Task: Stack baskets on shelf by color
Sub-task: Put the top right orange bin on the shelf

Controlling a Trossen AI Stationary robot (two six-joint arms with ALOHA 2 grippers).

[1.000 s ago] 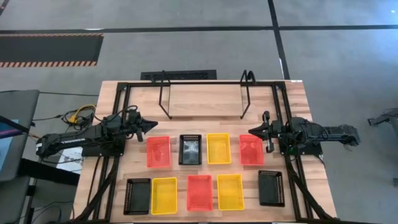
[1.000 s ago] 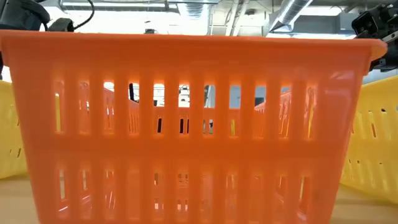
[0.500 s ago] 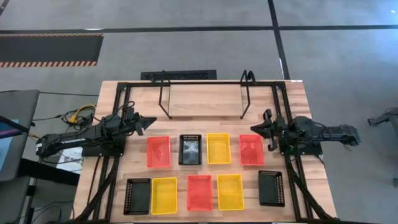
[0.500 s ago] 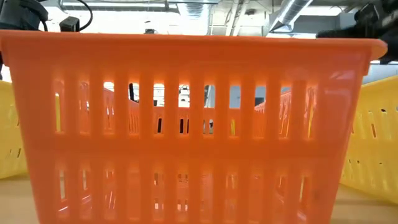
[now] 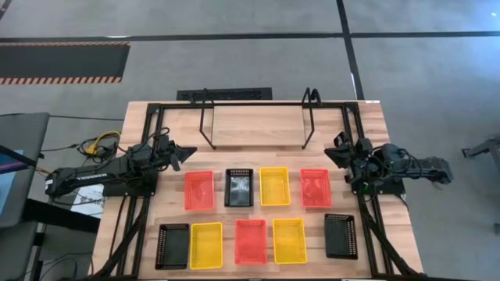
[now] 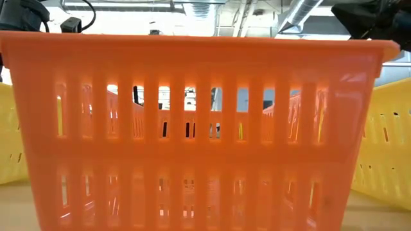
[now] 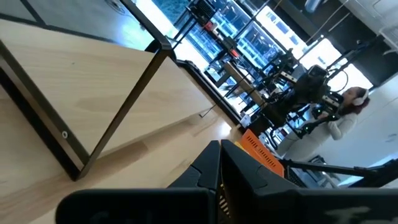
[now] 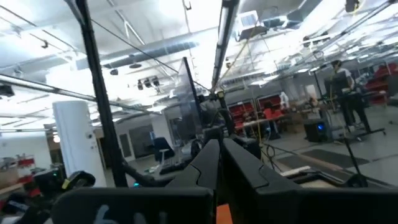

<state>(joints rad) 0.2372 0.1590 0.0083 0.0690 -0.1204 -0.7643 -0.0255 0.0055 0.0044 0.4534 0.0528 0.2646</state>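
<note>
The shelf stands at the far middle of the bench, its two looped ends upright and nothing on it. All nine baskets lie flat on the bench on the near side of the shelf, in two rows. The row closer to the shelf holds a red basket, a black basket, a yellow basket and a second red basket. The row farther from the shelf holds a black one, a yellow one, a red one, a yellow one and a black one. The left gripper hovers just off the shelf's left end, its fingers pressed together and holding nothing. The right gripper hovers off the shelf's right end, slightly open and empty.
</note>
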